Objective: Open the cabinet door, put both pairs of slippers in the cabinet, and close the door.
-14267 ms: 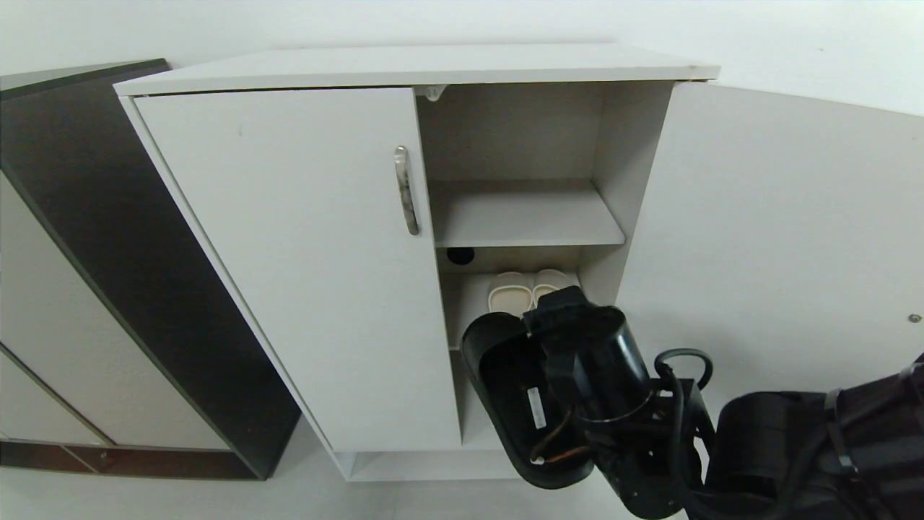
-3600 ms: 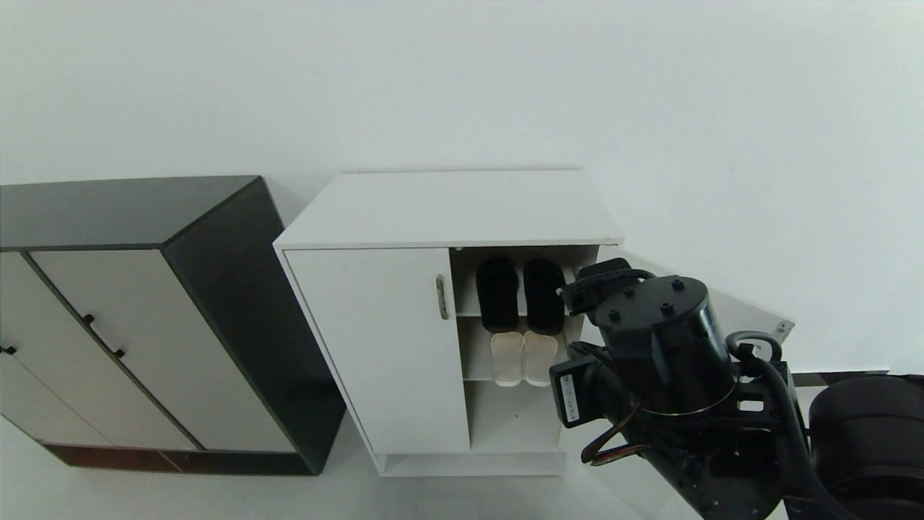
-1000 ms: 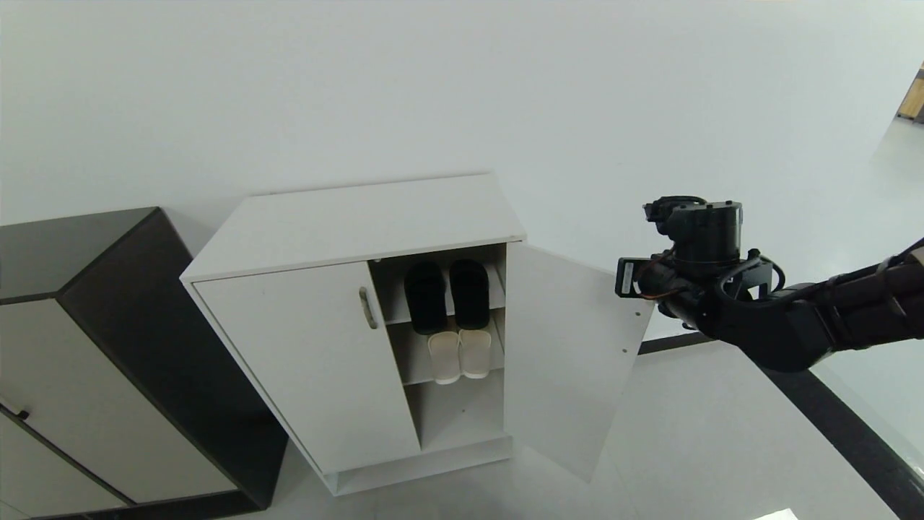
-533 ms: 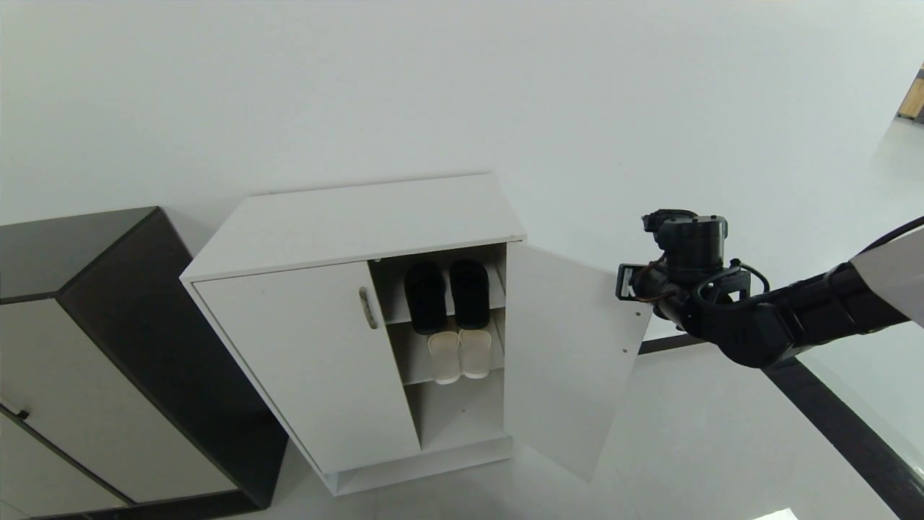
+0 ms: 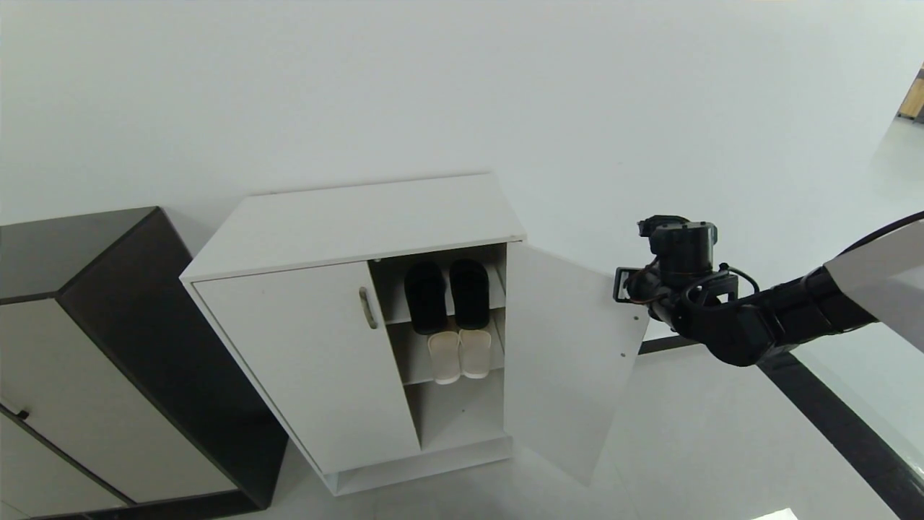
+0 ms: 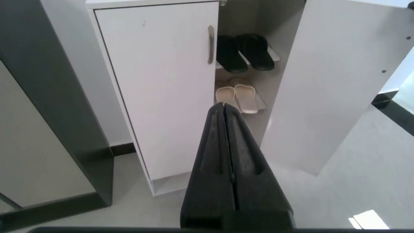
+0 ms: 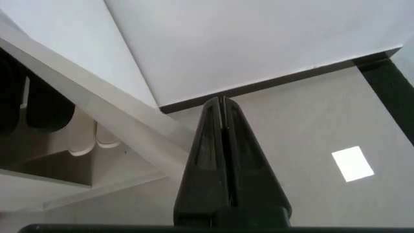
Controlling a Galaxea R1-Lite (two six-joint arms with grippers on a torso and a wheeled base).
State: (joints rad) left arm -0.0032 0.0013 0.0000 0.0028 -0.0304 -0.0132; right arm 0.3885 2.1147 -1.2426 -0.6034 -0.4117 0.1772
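Right of the open cabinet door (image 5: 570,361), our right gripper (image 7: 223,102), jaws closed, our left gripper (image 6: 224,109) also closed, black slippers (image 5: 447,292) shelved above white slippers (image 5: 460,354)

Three cameras aimed at the cabinet (image 5: 346,217)
Head looked down from well back at its front; left wrist faced it lower and nearer; right wrist sat close by the open door (image 5: 570,347) edge; all caught the black slippers (image 5: 426,296)

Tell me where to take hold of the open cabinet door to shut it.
Probably its free vertical edge, near the top, from the outer face: the open door stands swung wide, and the right gripper is beside that edge.
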